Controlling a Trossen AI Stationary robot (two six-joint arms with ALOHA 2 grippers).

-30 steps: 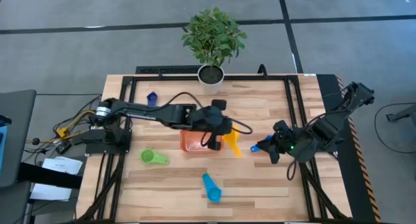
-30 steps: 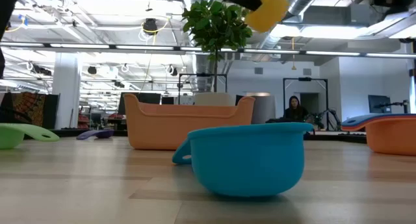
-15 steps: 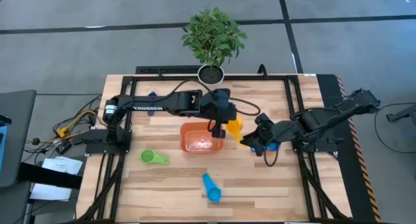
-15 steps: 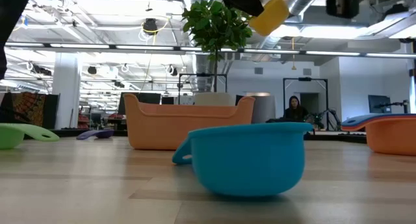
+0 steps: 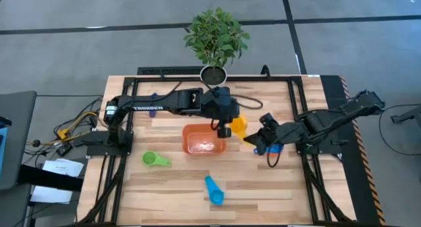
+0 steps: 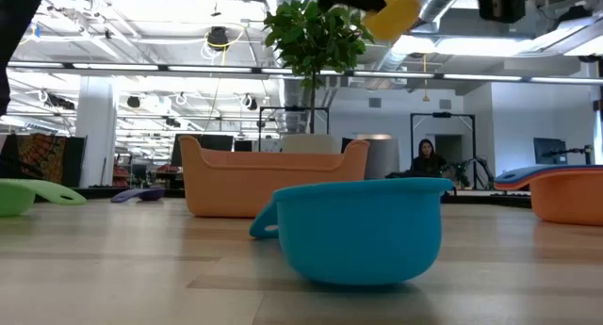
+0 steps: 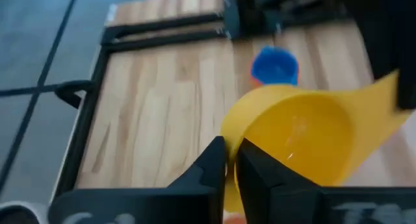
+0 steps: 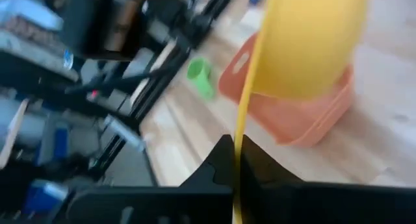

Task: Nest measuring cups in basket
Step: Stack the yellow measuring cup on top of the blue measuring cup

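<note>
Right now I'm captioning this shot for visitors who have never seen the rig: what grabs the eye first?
The yellow measuring cup held in the air between both arms, just right of the orange basket: the left hand pinches its rim while the right hand clamps its flat handle. Next, the leafy potted plant at the table's far edge, and the light blue measuring cup looming large in the low view.

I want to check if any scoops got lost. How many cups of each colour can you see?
yellow cup: 1
green cup: 1
light blue cup: 1
blue cup: 1
dark blue cup: 1
orange cup: 1
red cup: 0 in view
Total: 6 cups
</note>
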